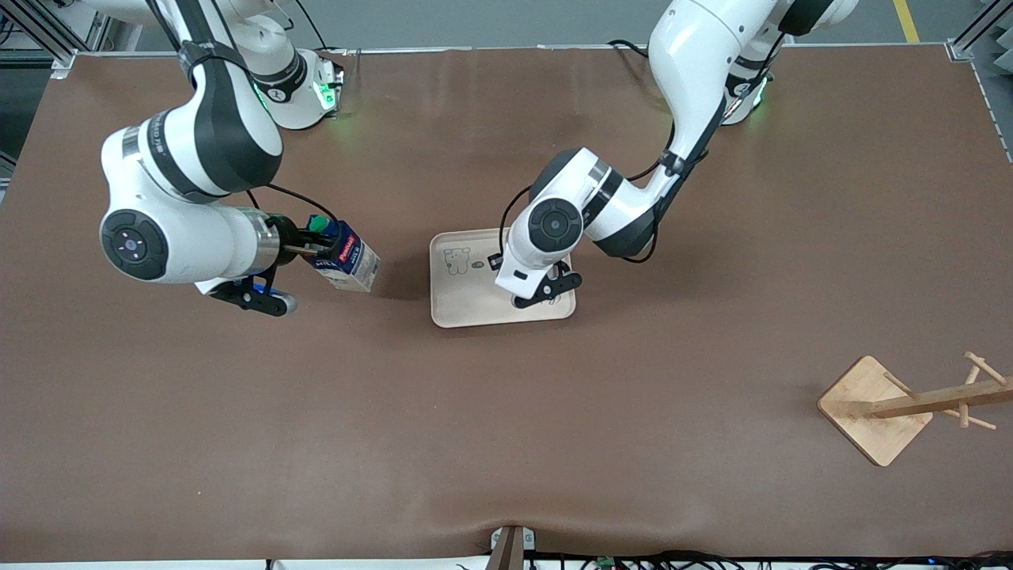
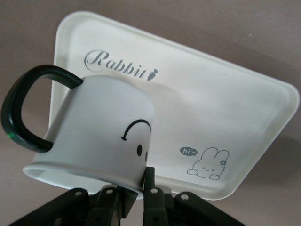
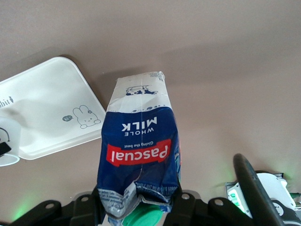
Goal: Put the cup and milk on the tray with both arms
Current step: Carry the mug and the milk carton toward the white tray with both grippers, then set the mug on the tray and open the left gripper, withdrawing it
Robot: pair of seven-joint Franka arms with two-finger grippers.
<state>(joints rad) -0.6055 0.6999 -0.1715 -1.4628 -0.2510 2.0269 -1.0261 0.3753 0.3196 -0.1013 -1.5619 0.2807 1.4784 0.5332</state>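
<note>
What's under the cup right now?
The tray lies under the cup, which the left gripper holds by the rim. Whether the cup touches the tray is hidden.

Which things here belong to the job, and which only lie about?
Job: white smiley mug in left gripper over cream rectangular tray; blue-white milk carton in right gripper.
Lying about: wooden rack.

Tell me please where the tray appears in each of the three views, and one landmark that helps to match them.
Front view: the tray lies mid-table, under the left gripper.
Left wrist view: the tray fills most of the picture, under the cup held by that gripper.
Right wrist view: the tray shows at the edge, beside the held milk.
Shared landmark: the rabbit drawing.
</note>
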